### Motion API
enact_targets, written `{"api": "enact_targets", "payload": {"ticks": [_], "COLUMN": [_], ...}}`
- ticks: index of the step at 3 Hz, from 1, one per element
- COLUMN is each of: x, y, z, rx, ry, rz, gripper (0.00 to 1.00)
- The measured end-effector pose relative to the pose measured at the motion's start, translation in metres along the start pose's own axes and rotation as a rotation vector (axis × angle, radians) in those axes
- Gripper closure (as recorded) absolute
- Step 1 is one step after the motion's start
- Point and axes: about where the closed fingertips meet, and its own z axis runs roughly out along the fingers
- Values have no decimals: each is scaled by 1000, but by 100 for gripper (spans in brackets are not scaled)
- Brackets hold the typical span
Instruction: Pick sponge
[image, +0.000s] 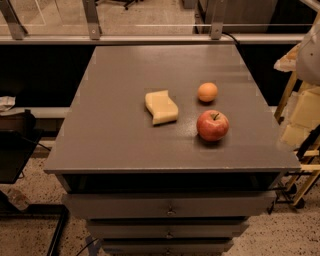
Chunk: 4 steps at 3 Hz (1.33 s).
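Sponge: pale yellow soft sponge block with wavy edges (161, 107), lying flat near the middle of the grey bench with drawers (100, 125).
Neighbours: small round orange fruit (207, 92) at 2 o'clock and red apple (212, 125) at 4 o'clock, both apart from it.
Open room: bare surface at 9 and 12 o'clock.
End effector: pale yellow, blocky (300, 122), at 3 o'clock beyond the right edge; spread or pressed together, I cannot tell.

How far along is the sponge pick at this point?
Done: nothing yet; the sponge lies on the cabinet top, left of the orange fruit and the apple, untouched. In hand: the gripper is at the frame's right edge, beside the cabinet, apart from the sponge. Left: the reach, the grasp and the lift.
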Motion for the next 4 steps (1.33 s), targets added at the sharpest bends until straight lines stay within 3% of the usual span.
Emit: {"api": "enact_targets", "payload": {"ticks": [1,2,3,4], "x": [0,-14,-65,-86], "y": [0,-12,-43,-56], "z": [0,13,41,46], "rx": [0,-3,19,71], "ry": [0,72,191,214], "rz": [0,7,20,46], "gripper": [0,0,0,0]}}
